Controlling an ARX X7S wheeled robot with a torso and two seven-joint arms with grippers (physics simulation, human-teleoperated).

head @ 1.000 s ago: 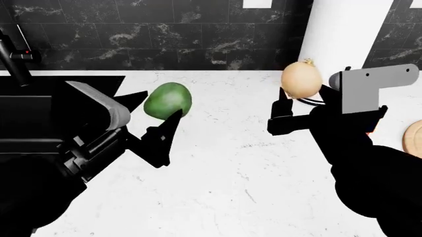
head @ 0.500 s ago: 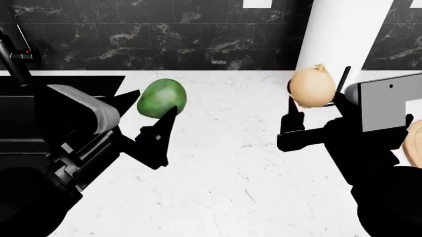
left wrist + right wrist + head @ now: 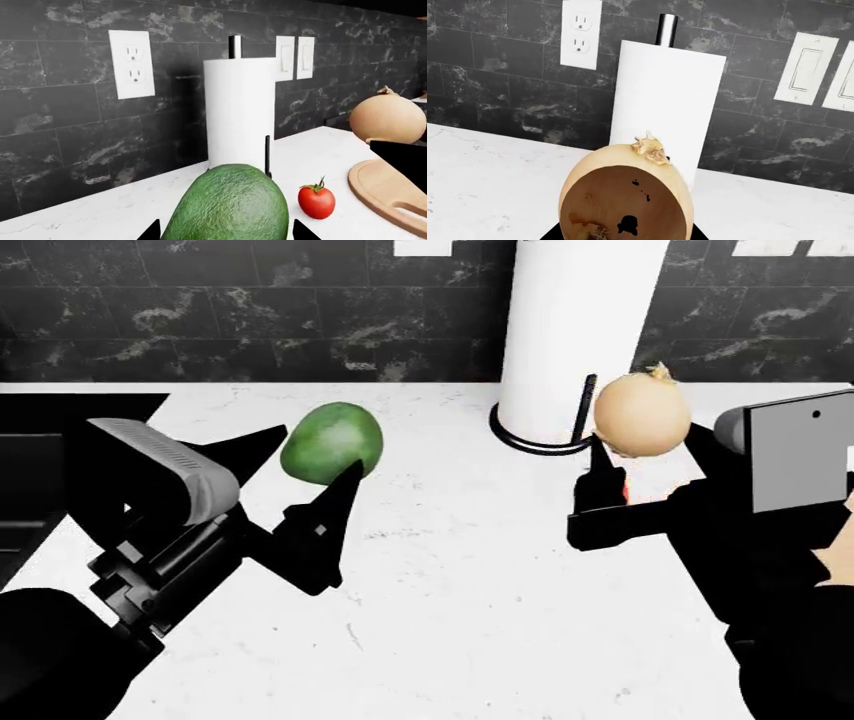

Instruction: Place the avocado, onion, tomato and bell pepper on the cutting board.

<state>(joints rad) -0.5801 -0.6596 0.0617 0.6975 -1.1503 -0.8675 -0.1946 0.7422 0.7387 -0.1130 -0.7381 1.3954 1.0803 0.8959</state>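
— Above the white marble counter [image 3: 467,620], from the head camera, what do we hold?
— Our left gripper [image 3: 310,472] clasps the dark green avocado [image 3: 331,444]; our right gripper [image 3: 625,465] clamps the pale tan round onion [image 3: 642,417] beside the white paper-towel roll [image 3: 577,330]. Both are raised off the counter.
— And from the left wrist?
— We see the avocado [image 3: 230,205] between its dark fingertips [image 3: 151,231], a glossy red tomato [image 3: 316,200] on the counter near the round light wooden cutting board [image 3: 380,192], and the onion [image 3: 387,119] aloft above the board.
— The right wrist?
— The onion [image 3: 626,197] fills the lower middle of the view, gripped before the roll [image 3: 667,100].
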